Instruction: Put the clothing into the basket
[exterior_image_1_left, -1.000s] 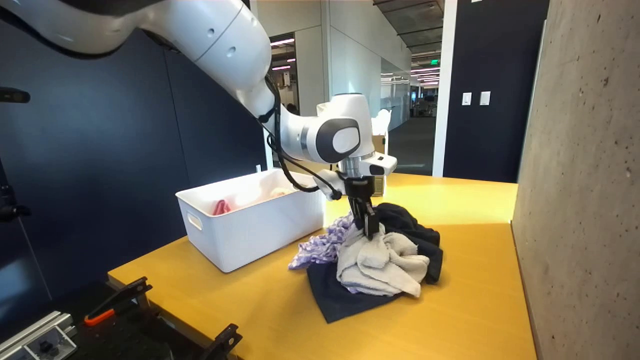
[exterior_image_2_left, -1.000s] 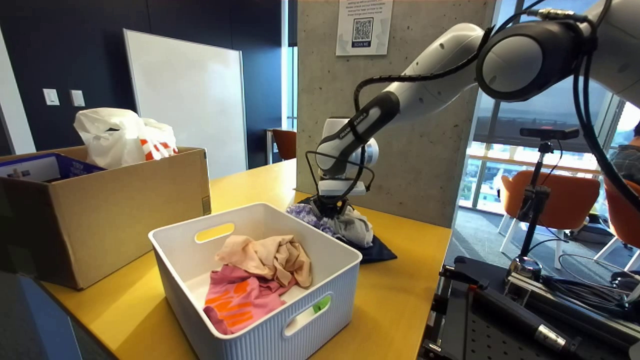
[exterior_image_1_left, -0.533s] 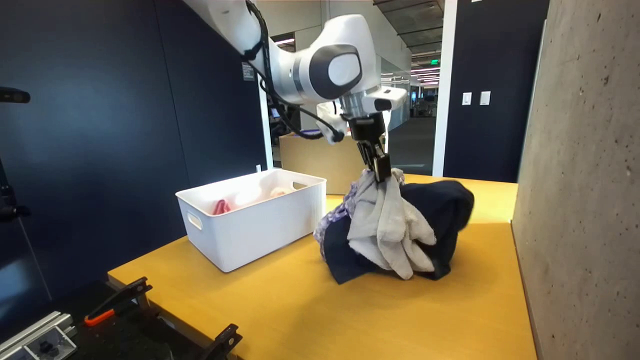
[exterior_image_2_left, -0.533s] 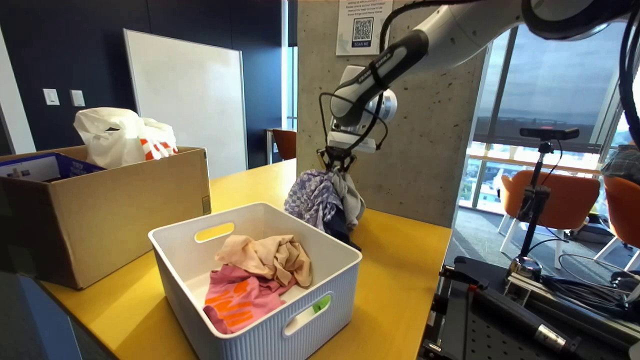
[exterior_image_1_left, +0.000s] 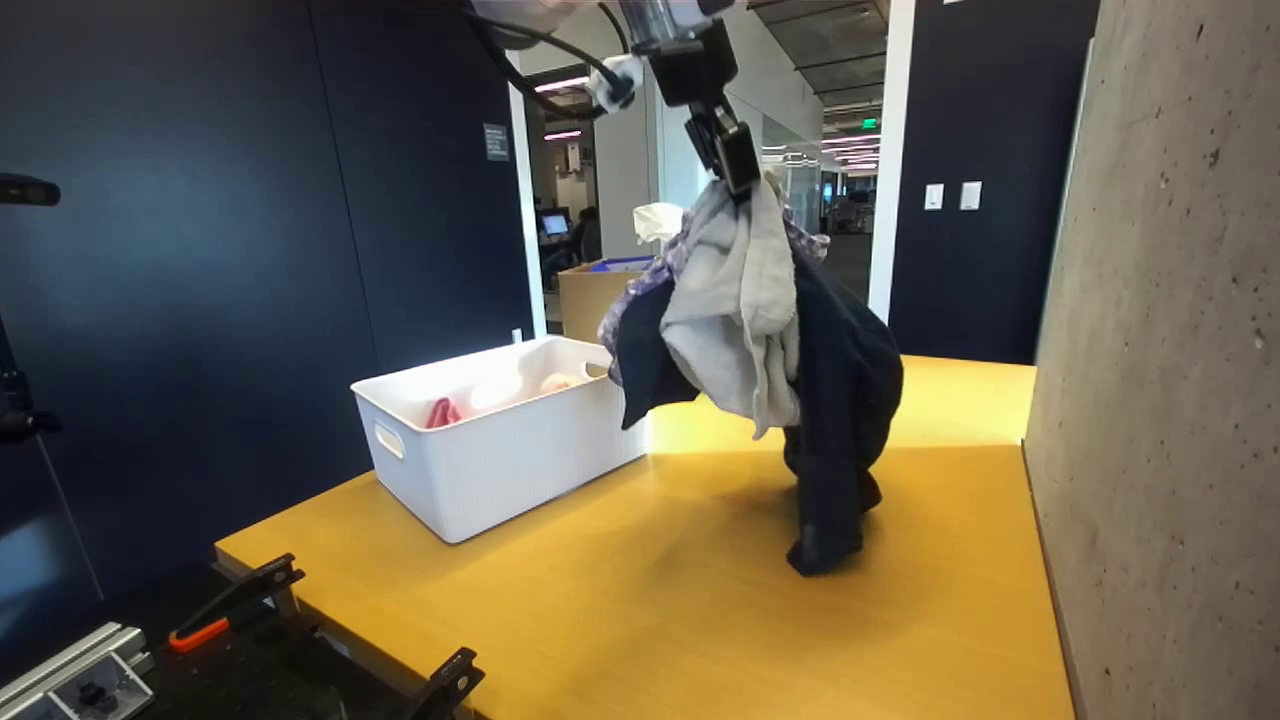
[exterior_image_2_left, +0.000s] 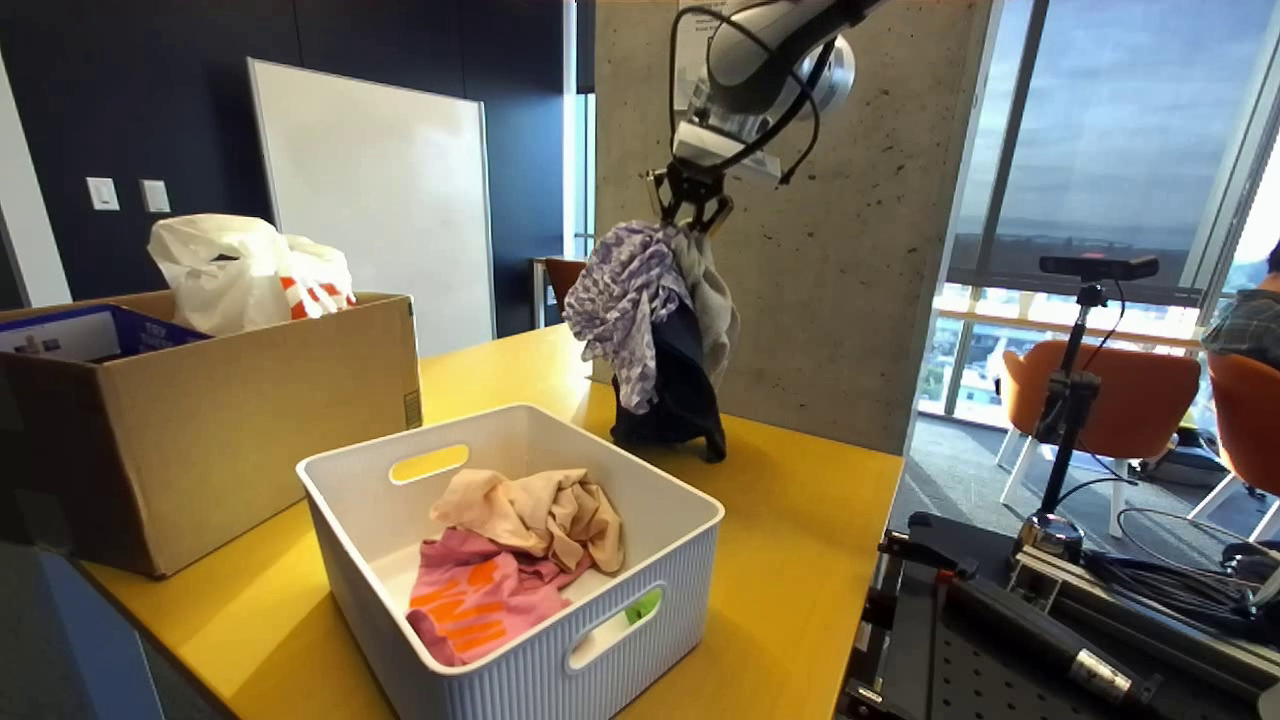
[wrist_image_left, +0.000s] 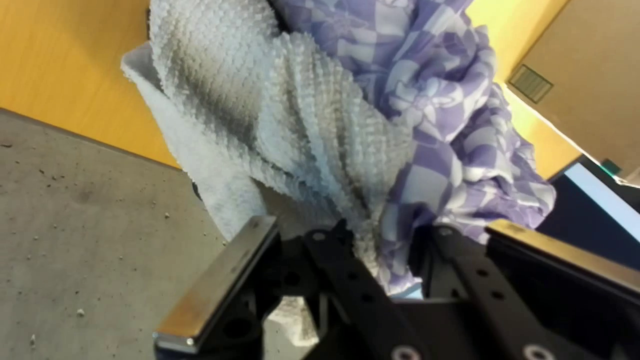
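Wrist view, nearest: gripper (wrist_image_left: 382, 245) narrowed, pinching the bunched ends of a grey towel (wrist_image_left: 305, 125) and a purple checked cloth (wrist_image_left: 440, 110). In both exterior views a dark cloth (exterior_image_1_left: 845, 370) hangs with them; its grip point is hidden, and whether it is one piece or two I cannot tell. It reaches lowest; whether it touches the yellow table (exterior_image_1_left: 620, 620), cannot tell. The clothing bundle (exterior_image_2_left: 650, 330) hangs outside the basket (exterior_image_2_left: 685, 600), near it.

Basket white, upright on the table. An exterior view looks down into it: pink cloth (exterior_image_2_left: 480, 600) with orange marks, beige cloth (exterior_image_2_left: 545, 515), and a green patch (exterior_image_2_left: 644, 607) through an opening in the side. In an exterior view only scraps of the pink cloth (exterior_image_1_left: 443, 412) and beige cloth (exterior_image_1_left: 560, 383) show inside.

Counts: gripper 1; held cloths at least 3; basket 1; cloths in basket at least 2.

Farther: cardboard box (exterior_image_2_left: 270, 420), 1, both exterior views, white bag (exterior_image_2_left: 225, 275) poking from its top (one or two, cannot tell). Concrete wall (exterior_image_2_left: 780, 290), all three views. Light switches (exterior_image_2_left: 102, 193), 2, both exterior views. In an exterior view alone: whiteboard (exterior_image_2_left: 375, 200), 1; orange chairs (exterior_image_2_left: 1145, 400), 3. In an exterior view alone: small green sign (exterior_image_1_left: 868, 124), 1.
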